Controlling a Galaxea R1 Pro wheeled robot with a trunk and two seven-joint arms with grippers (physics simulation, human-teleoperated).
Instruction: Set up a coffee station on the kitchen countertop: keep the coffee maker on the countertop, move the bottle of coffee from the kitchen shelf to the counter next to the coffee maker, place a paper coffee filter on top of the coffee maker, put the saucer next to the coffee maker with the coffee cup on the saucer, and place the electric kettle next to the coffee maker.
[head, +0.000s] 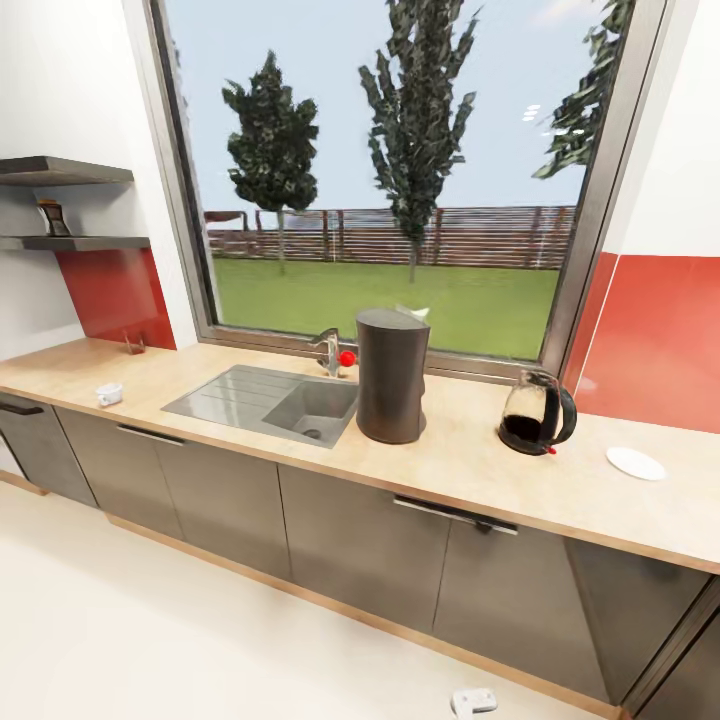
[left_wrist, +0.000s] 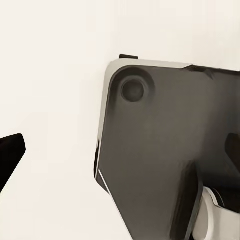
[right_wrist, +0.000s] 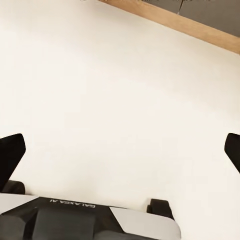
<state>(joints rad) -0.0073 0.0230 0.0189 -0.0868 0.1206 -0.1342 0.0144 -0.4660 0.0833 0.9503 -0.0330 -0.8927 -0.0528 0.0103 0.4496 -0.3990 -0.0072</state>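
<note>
Standing on countertop (head: 250, 440): one coffee maker (head: 392, 375), one kettle (head: 537, 413), one saucer (head: 636, 463), one cup (head: 109, 393), both tools' fingers spread apart.

Countertop (head: 470, 470): runs left to right before us, under the window (head: 400, 170).
Sink (head: 265, 400): we find it set into the countertop, left of centre, with the tap (head: 330, 352) behind it.
Coffee maker (head: 392, 375): on the countertop, just right of the sink.
Kettle (head: 537, 412): right of the coffee maker, apart from it.
Saucer (head: 636, 463): right of the kettle, near the countertop's far right.
Cup (head: 108, 394): on the countertop, well left of the sink.
Shelves (head: 70, 205): on the wall at upper left, above the countertop.
Jar (head: 52, 217): we see it on the lower shelf.
</note>
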